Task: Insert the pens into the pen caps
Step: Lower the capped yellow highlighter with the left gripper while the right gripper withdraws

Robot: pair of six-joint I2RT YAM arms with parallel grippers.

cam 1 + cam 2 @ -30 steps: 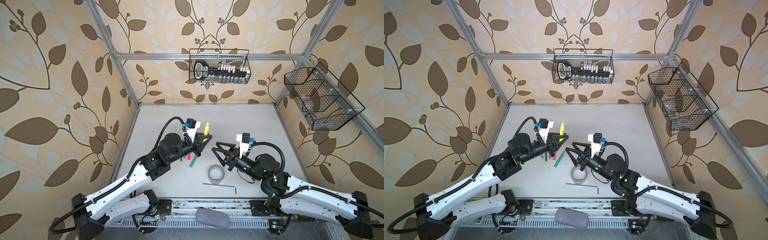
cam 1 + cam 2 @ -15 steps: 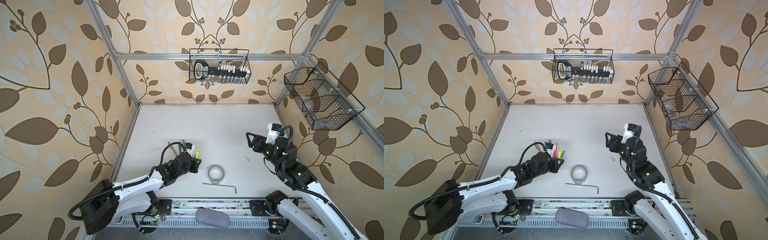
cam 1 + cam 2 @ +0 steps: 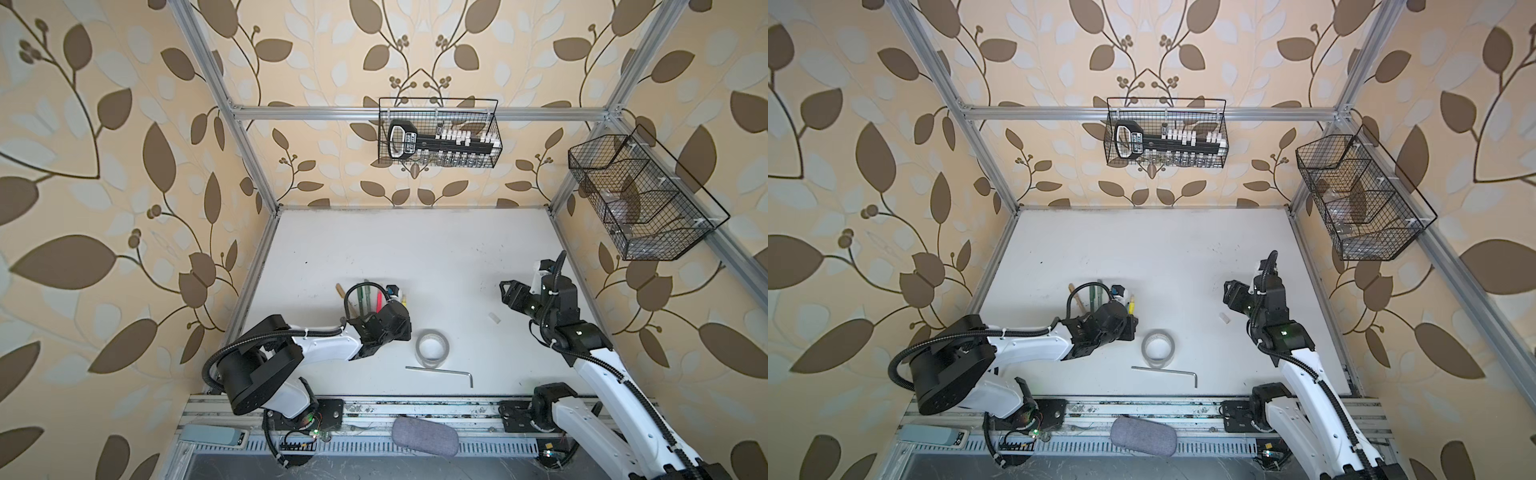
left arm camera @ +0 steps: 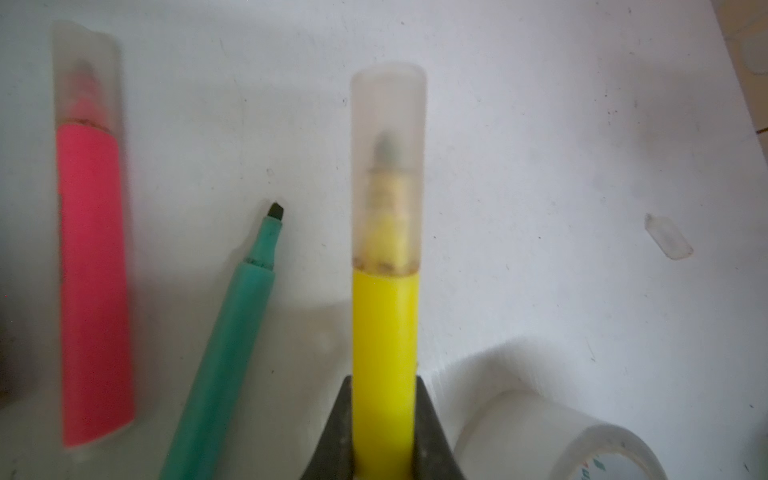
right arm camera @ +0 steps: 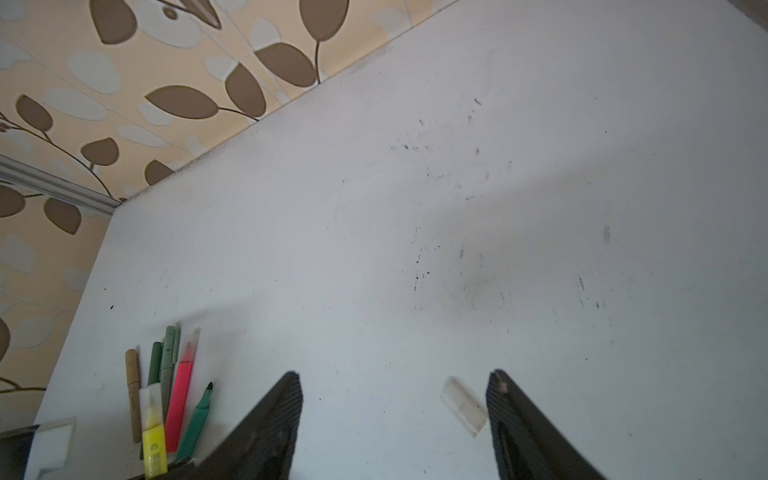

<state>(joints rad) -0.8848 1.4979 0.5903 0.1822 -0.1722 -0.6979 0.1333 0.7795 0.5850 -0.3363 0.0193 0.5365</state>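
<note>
My left gripper [image 4: 384, 380] is shut on the yellow marker [image 4: 384, 332], which wears a clear cap [image 4: 388, 145]. Beside it on the white table lie an uncapped green marker [image 4: 224, 353] and a pink marker [image 4: 93, 270] with a clear cap [image 4: 85, 70] on. The thin tan pen [image 5: 133, 390], dark green pen [image 5: 156, 365] and grey-green pen [image 5: 168, 357] lie capped just beyond. One loose clear cap [image 3: 494, 319] lies at the right, close to one finger of my open, empty right gripper [image 5: 395, 386], which hovers there in both top views [image 3: 509, 291].
A roll of clear tape [image 3: 419, 353] and a silver hex key [image 3: 440, 369] lie near the table's front middle. A grey pouch [image 3: 424, 440] rests on the front rail. Wire baskets hang on the back wall [image 3: 438, 137] and the right wall [image 3: 640, 199].
Both arms have left the middle. The left gripper has come down beside the row of pens with the capped yellow marker. The right gripper has drawn back to the right and opened wider.
</note>
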